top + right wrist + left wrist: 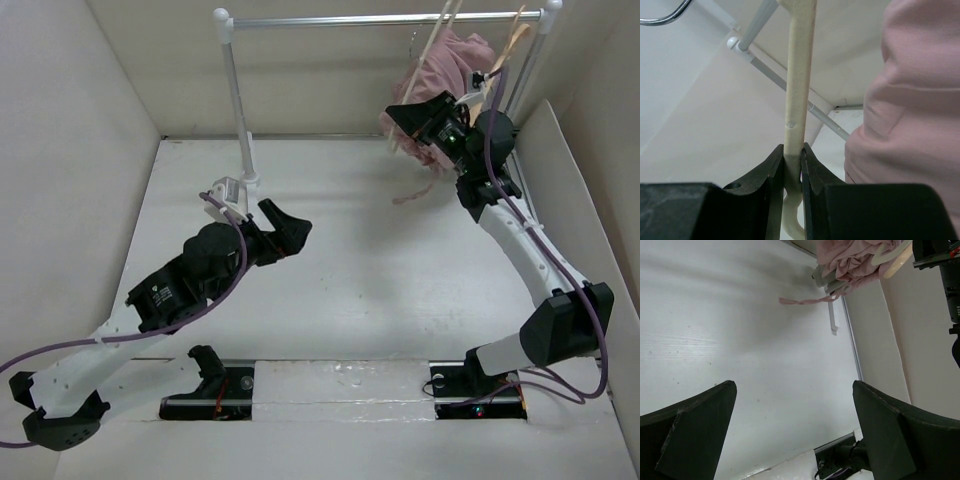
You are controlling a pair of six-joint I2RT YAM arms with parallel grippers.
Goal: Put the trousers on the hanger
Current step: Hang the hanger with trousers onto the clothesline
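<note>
Hanging bunched beneath the right end of the rail (380, 18), the trousers (445, 75) seem already draped on the hanger (799, 75), whose cream arm the right gripper (792, 156) pinches tight. Probably only tidying and letting go are left. The left gripper (795, 390) gapes wide and empty, well apart from the rail.

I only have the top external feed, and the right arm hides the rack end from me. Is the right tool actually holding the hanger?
Observer: Yes. The right wrist view shows the right tool shut on the hanger, on its pale cream bar.
Operator: Is any fabric caught in that grip?
Observer: No. The trousers lie to the right of the bar, outside the grip.
Operator: From above I can't judge the left tool.
Observer: The left wrist view shows the left tool open, holding nothing.
</note>
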